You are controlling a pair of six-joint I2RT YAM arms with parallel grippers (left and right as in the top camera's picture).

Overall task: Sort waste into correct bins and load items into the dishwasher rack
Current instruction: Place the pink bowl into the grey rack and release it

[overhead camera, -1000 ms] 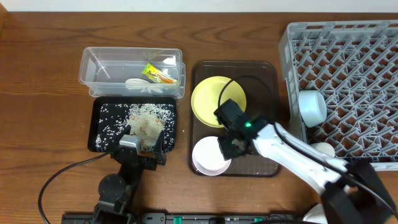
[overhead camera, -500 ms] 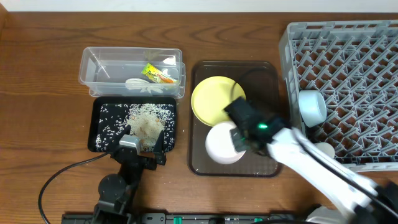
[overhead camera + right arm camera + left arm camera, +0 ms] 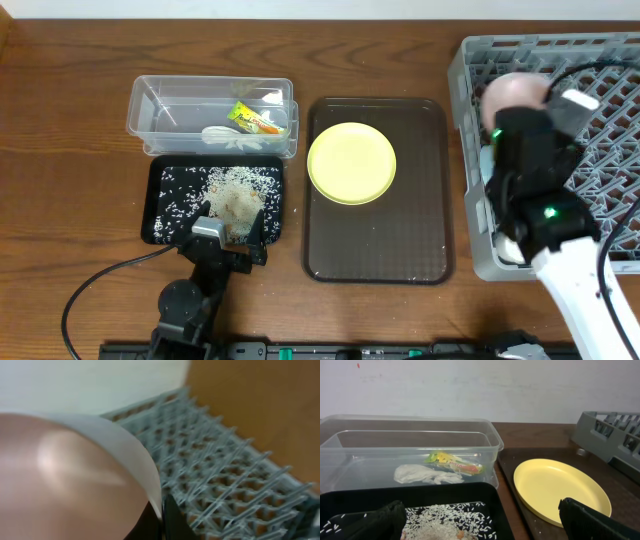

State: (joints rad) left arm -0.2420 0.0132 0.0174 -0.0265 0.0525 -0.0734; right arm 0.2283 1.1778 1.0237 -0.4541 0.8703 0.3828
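My right gripper (image 3: 520, 112) is shut on the rim of the small white bowl (image 3: 513, 90) and holds it above the left part of the grey dishwasher rack (image 3: 590, 70). In the right wrist view the fingers pinch the bowl's (image 3: 75, 475) edge with the rack's lattice (image 3: 225, 485) beyond. The yellow-green plate (image 3: 351, 162) lies on the brown tray (image 3: 400, 240). My left gripper (image 3: 228, 225) is open and empty, low over the black tray (image 3: 165, 190) of rice crumbs (image 3: 235, 190). The light blue bowl is hidden under my right arm. No chopsticks show.
The clear tub (image 3: 160, 110) behind the black tray holds the green-and-orange wrapper (image 3: 253, 118) and a whitish scrap (image 3: 225, 137); both also show in the left wrist view, wrapper (image 3: 455, 462) and scrap (image 3: 425, 474). The plate (image 3: 560, 490) lies to the right there.
My right gripper has lifted the white bowl off the brown tray and carried it right and back, over the rack. The left arm has not moved.
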